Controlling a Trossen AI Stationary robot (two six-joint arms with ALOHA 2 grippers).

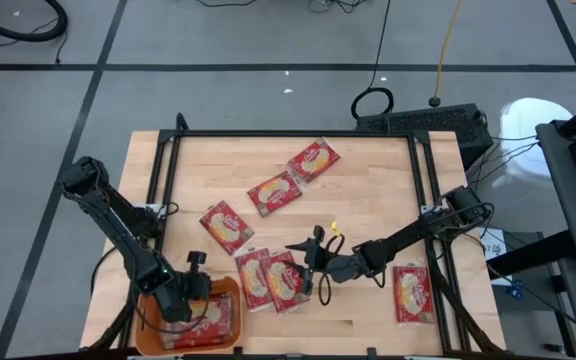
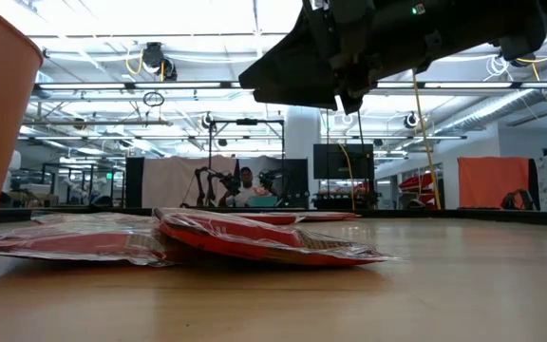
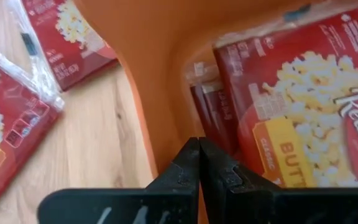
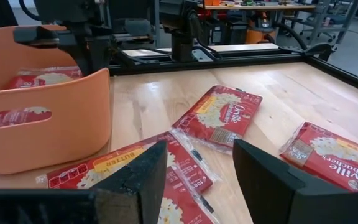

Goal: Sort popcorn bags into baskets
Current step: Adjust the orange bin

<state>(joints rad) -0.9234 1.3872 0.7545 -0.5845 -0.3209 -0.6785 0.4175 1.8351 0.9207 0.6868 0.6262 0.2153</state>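
Several red popcorn bags lie flat on the wooden table: two at the far middle [image 1: 313,160] [image 1: 274,192], one left of centre [image 1: 226,227], two overlapping near the middle [image 1: 268,280] and one at the near right [image 1: 411,293]. The orange basket [image 1: 230,300] stands at the near left corner with bags [image 3: 303,124] inside. My left gripper [image 1: 190,292] is shut and sits over the basket's far wall [image 3: 160,74]. My right gripper [image 1: 303,265] is open and hangs clear above the overlapping pair [image 4: 129,168], high over the table in the low view [image 2: 345,90]. My left gripper's shut fingertips [image 3: 199,152] stand close against the basket's inner wall, pointing down into it. I cannot tell whether they touch the wall or a bag.
A black frame [image 1: 298,133] edges the table's far side and both flanks. Bare wood lies between the middle bags and the near right bag [image 1: 368,310]. In the right wrist view the basket [image 4: 48,118] and the left arm [image 4: 73,31] stand beyond the bags.
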